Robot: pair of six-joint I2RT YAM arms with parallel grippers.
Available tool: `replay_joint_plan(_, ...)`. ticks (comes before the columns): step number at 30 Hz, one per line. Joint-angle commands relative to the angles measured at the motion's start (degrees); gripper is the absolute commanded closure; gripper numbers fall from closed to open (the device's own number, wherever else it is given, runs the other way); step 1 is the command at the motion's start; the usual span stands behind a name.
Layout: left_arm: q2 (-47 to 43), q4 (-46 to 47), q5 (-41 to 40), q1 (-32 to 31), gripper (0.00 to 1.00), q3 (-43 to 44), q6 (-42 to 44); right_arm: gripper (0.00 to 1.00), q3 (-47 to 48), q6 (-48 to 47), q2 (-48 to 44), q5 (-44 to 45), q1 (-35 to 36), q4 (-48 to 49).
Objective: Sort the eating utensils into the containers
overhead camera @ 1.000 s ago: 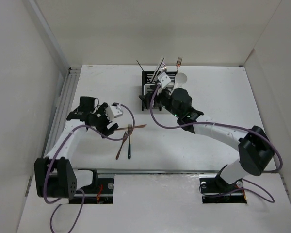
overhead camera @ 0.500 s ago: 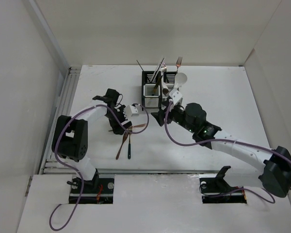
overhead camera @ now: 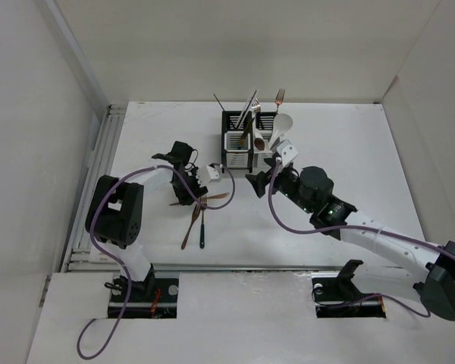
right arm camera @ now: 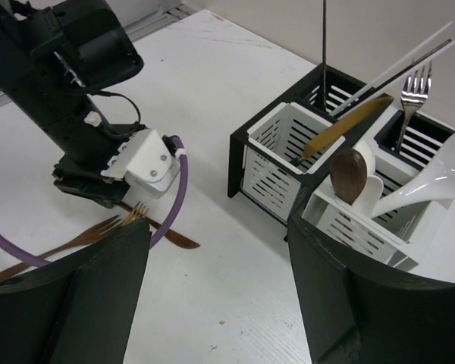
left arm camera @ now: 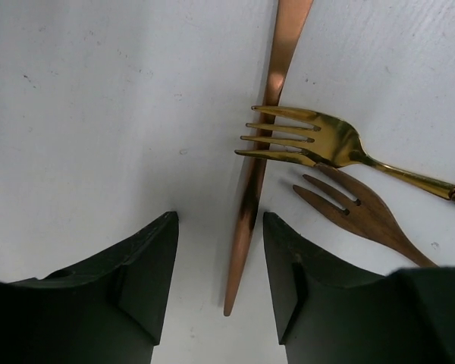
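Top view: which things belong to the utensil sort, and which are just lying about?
Job:
copper flat knife
gold metal fork
brown wooden fork
black-framed white slotted caddies, part filled

Not the job:
purple arm cable
grey metal rail at the table's left edge

White tabletop (overhead camera: 341,144), plain pale walls (overhead camera: 30,136) on three sides, grooved metal rail (overhead camera: 98,163) along left edge

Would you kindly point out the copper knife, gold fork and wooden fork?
copper knife (left arm camera: 250,182): left wrist view, blade.
gold fork (left arm camera: 335,142): left wrist view, head.
wooden fork (left arm camera: 364,216): left wrist view, head.
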Motion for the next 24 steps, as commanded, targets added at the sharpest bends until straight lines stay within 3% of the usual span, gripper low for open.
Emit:
replay_joint_plan(1, 0.73, 2.12, -1.13, -1.05, 0.57, -3.99, 1.13, 0.22, -0.43, 0.19, -1.35, 3.08, 0.45, -0.24)
replay_joint_plan(5, 0.21, 5.46, -1.13, -1.67, 0.71, -5.84, -1.85, 0.22, -1.04, 0.81, -2.4, 5.63, 0.45, -0.24)
replay_joint_plan(10, -0.32, 6.69, -2.88, -2.81, 1.0, -6.37, -3.78, 0.22, -1.66, 0.81, -3.55, 8.62, 0.45, -0.24)
replay_joint_plan(17, -0.32, 8.36, -5.0, -2.81, 1.0, -7.43, -8.44, 0.22, -2.18, 0.81, -5.13, 11.17, 0.45, -0.77)
replay_joint_plan(24, -4.44, 6.26, 6.32, 5.18, 1.0, -2.33, -14.52, 0.22, -3.24, 0.81, -7.33, 12.83, 0.45, -1.83)
